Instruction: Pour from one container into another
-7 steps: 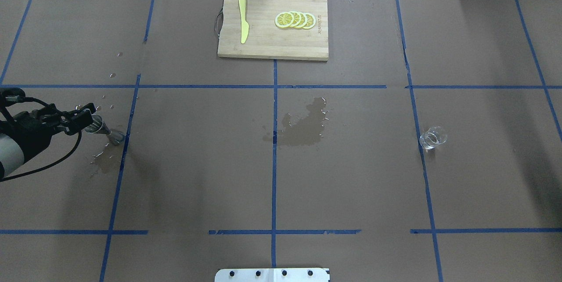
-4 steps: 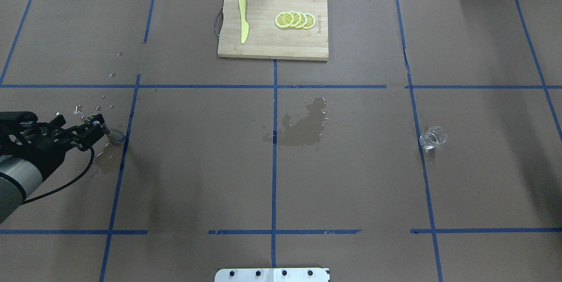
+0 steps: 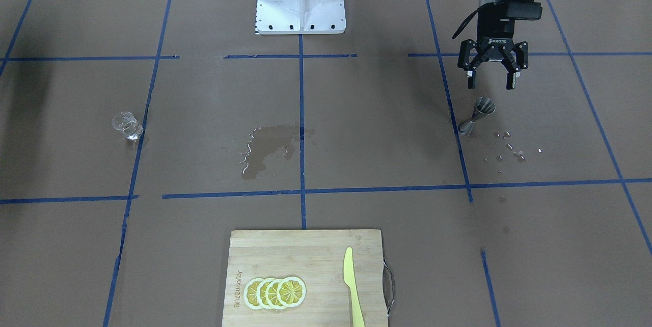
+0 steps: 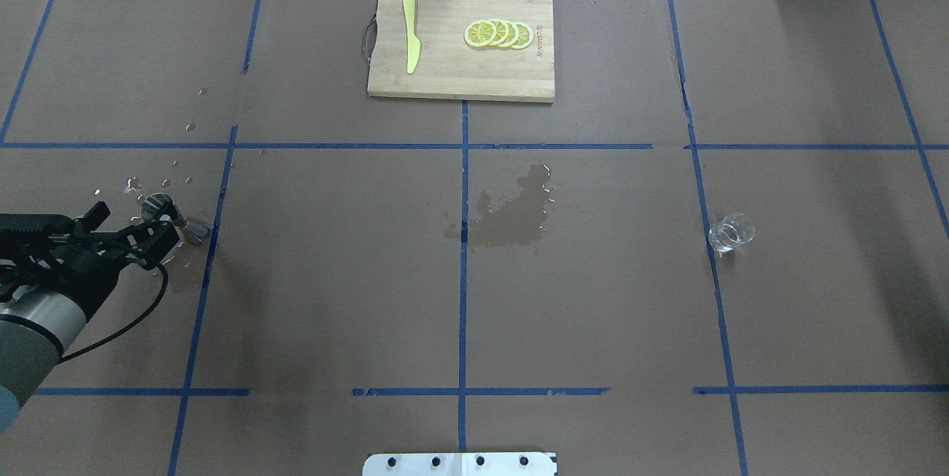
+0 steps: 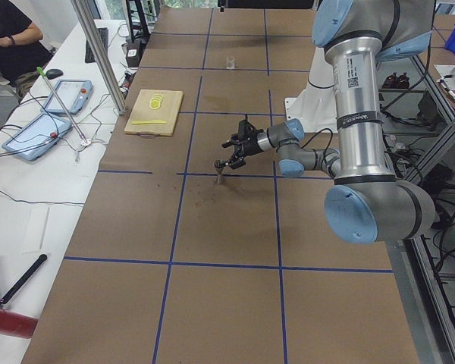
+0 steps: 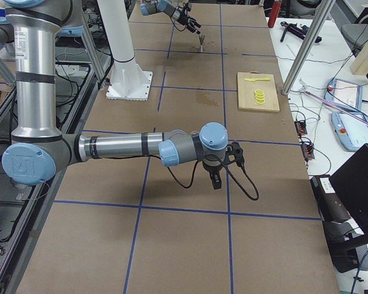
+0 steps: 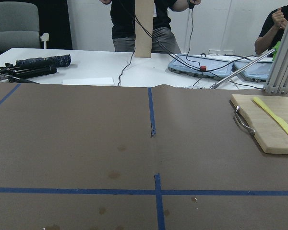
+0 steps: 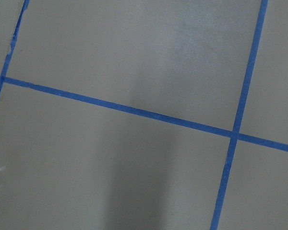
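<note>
Open and empty, my left gripper [image 3: 491, 83] hangs with its two fingers spread, clear of the metal jigger [image 3: 480, 113], which stands by itself on the brown table paper [image 3: 387, 123]. Reading the overhead view as a dial centred on the table, the jigger [image 4: 176, 219] sits out at 9 o'clock, just beside a blue tape line [image 4: 202, 276], and my left gripper [image 4: 132, 224] is near it at about 8 o'clock, not touching. Small water drops [image 4: 159, 183] lie at 11 o'clock of the jigger. The clear glass [image 4: 731, 231] stands at 3 o'clock, well apart from the jigger, with a dark wet patch [image 4: 515, 213] between them near the middle. At 12 o'clock lies a wooden cutting board [image 4: 445, 72] carrying a yellow knife [image 4: 410, 35] and a row of lemon slices [image 4: 498, 33]. My right gripper [image 6: 216, 179] shows clearly only in the right-side view, low over the paper, and I cannot tell whether its fingers are parted or closed
</note>
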`<state>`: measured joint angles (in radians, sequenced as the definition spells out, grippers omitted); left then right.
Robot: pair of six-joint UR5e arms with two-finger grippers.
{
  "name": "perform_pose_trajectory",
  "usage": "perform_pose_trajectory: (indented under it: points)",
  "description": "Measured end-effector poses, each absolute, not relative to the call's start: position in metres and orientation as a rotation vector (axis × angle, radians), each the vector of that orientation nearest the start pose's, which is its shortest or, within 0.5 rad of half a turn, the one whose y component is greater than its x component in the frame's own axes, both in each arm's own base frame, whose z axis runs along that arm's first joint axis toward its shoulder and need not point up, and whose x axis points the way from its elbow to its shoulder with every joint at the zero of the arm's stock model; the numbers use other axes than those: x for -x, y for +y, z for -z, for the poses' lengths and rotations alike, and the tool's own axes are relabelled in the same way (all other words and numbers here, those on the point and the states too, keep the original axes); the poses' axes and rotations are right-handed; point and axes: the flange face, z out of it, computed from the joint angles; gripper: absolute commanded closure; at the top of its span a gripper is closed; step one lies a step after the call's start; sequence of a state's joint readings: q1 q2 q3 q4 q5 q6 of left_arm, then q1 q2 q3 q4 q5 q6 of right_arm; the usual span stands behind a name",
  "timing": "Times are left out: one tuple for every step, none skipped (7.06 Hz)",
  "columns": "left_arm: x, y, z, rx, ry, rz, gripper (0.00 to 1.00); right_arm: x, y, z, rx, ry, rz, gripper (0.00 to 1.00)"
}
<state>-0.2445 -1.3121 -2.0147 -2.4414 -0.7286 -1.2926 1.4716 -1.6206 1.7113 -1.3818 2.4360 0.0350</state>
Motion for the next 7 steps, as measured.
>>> perform_pose_trajectory:
  points:
    - [-0.328, -0.291, -0.457, -0.995, 0.740, 0.402, 0.01, -0.010, -0.487, -0.586, -0.206, -0.876, 0.182, 0.00]
    - [-0.335, -0.289, -0.472, -1.000, 0.713, 0.387, 0.01, -0.010, -0.486, -0.585, -0.209, -0.876, 0.184, 0.00]
    - [-0.340, -0.288, -0.481, -1.006, 0.695, 0.379, 0.01, -0.010, -0.484, -0.583, -0.211, -0.877, 0.185, 0.00]
    - [-0.344, -0.288, -0.488, -1.005, 0.690, 0.383, 0.01, -0.010, -0.484, -0.582, -0.213, -0.877, 0.186, 0.00]
    - [-0.353, -0.289, -0.494, -1.005, 0.692, 0.405, 0.01, -0.010, -0.484, -0.581, -0.214, -0.876, 0.186, 0.00]
    - [-0.362, -0.291, -0.498, -1.014, 0.692, 0.428, 0.01, -0.010, -0.483, -0.581, -0.214, -0.876, 0.186, 0.00]
    - [-0.372, -0.293, -0.498, -1.030, 0.694, 0.445, 0.01, -0.010, -0.483, -0.582, -0.213, -0.876, 0.185, 0.00]
